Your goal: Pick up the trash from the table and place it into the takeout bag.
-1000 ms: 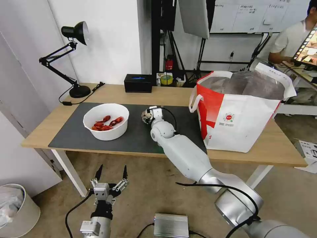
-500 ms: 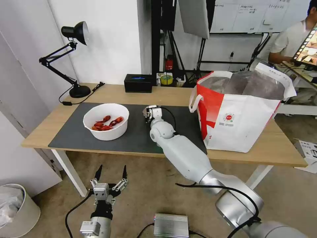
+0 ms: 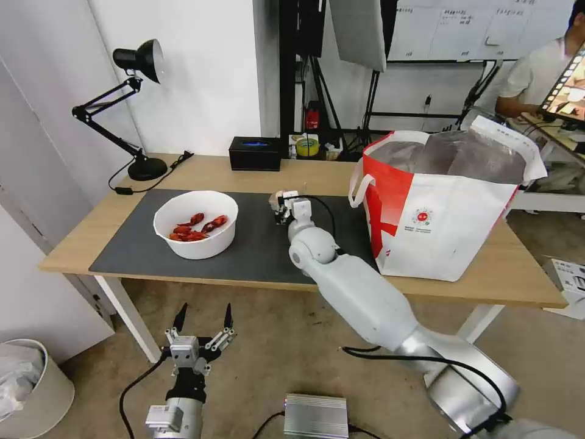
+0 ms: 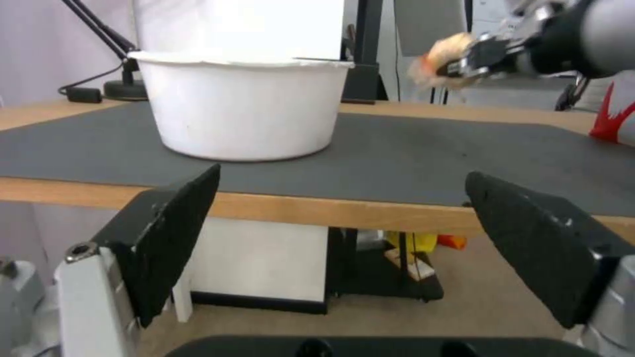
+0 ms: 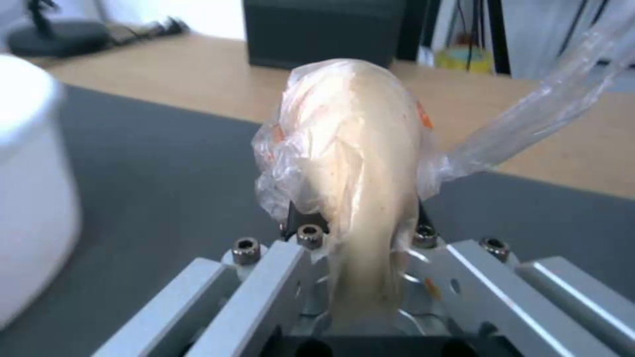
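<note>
Right claw (image 3: pixel 281 201) raised above the dark mat (image 3: pixel 146 250) on the desk (image 3: pixel 524 274), clamped on a clear bag with a beige lump (image 5: pixel 357 148). Lump squeezed between the two fingers, sticking out past the tips, with a loose tail of clear plastic trailing off to one side. Same bagged lump (image 4: pixel 442 59) seen from the left wrist view, lifted clear of the mat with open air beneath it. Placed between the white bowl (image 3: pixel 196 223) and the takeout bag (image 3: pixel 439 207), nearer the back edge of the mat, apart from both.

White bowl resting on the mat, holding red shells (image 3: pixel 196 227). Takeout bag standing upright on the right part of the desk, mouth open, foil lining visible, one corner on the mat.

Left claw (image 3: pixel 204 322) parked low in front of the desk, below its edge, fingers (image 4: pixel 175 233) spread wide and holding nothing, facing the bowl (image 4: pixel 241 106).
</note>
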